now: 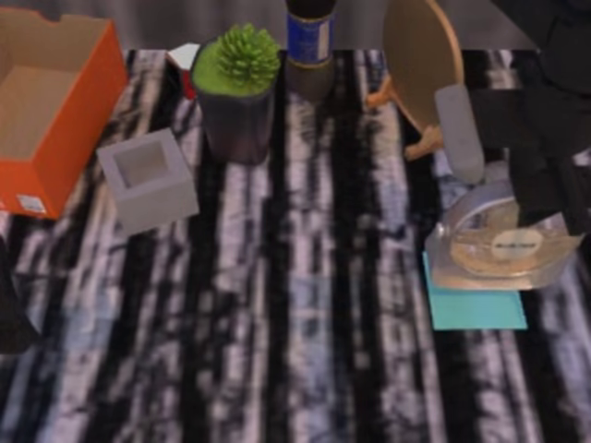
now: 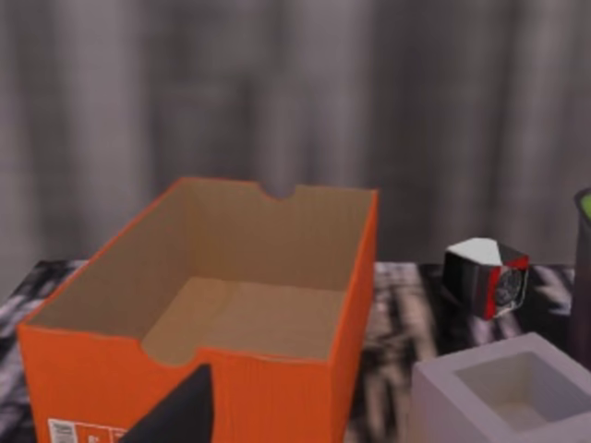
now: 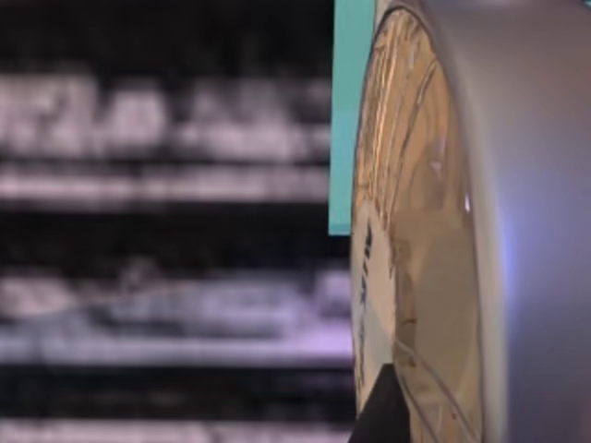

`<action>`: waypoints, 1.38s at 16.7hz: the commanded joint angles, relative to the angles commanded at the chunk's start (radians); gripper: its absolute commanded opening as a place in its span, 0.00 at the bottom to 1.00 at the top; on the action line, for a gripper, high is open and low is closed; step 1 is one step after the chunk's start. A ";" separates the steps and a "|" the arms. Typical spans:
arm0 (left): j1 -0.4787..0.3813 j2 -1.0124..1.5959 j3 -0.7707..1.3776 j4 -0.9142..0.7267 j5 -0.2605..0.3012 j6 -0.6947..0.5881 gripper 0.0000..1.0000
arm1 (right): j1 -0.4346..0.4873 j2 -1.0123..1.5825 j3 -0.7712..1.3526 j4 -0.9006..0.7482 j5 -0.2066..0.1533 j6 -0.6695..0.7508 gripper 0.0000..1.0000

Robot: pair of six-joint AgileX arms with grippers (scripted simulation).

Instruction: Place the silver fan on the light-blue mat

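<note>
Top view: the silver fan (image 1: 505,245) sits over the far edge of the light-blue mat (image 1: 476,307), its round cage covering most of the sheet, with only the near strip of the mat exposed. The right arm reaches down to the fan from the far right corner of the bench (image 1: 305,351); the right gripper (image 1: 554,198) sits at the rim on the side of the fan away from the mat's exposed strip. The jaws themselves are hidden by the dark wrist body and the cage, so it cannot be told whether they clamp the rim or are spread.

Right wrist view: the fan fills the right part of the frame at very close range, rim edge-on, with the mat showing beside it. This closeness suggests the gripper is at the fan or holding it, which is consistent with a placing step.

Judgement: the fan overlaps the mat but appears offset toward the mat's far edge. Whether its base rests fully on the sheet cannot be told.

Relative to the fan, the wooden-framed disc (image 1: 423,65) stands just beyond it, and the potted plant (image 1: 237,88), grey cube (image 1: 148,180) and orange box (image 1: 51,101) lie well apart on the other side of the bench.

The left gripper (image 2: 175,411) is parked beside the orange box; only one dark finger tip shows, state undetermined
</note>
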 joint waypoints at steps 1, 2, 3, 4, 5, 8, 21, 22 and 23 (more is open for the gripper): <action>0.000 0.000 0.000 0.000 0.000 0.000 1.00 | -0.002 0.000 -0.014 0.014 0.000 0.001 0.00; 0.000 0.000 0.000 0.000 0.000 0.000 1.00 | -0.005 0.001 -0.035 0.036 0.000 0.002 0.00; 0.000 0.000 0.000 0.000 0.000 0.000 1.00 | -0.006 0.002 -0.060 0.062 0.000 0.001 0.00; 0.000 0.000 0.000 0.000 0.000 0.000 1.00 | -0.006 0.004 -0.085 0.089 0.000 -0.002 0.00; 0.000 0.000 0.000 0.000 0.000 0.000 1.00 | -0.006 0.005 -0.107 0.113 0.000 -0.004 0.00; 0.000 0.000 0.000 0.000 0.000 0.000 1.00 | -0.007 0.007 -0.123 0.130 0.000 -0.006 0.00; 0.000 0.000 0.000 0.000 0.000 0.000 1.00 | -0.007 0.007 -0.123 0.130 0.000 -0.006 0.83; 0.000 0.000 0.000 0.000 0.000 0.000 1.00 | -0.007 0.007 -0.123 0.130 0.000 -0.006 0.90; 0.000 0.000 0.000 0.000 0.000 0.000 1.00 | -0.007 0.007 -0.123 0.130 0.000 -0.006 0.98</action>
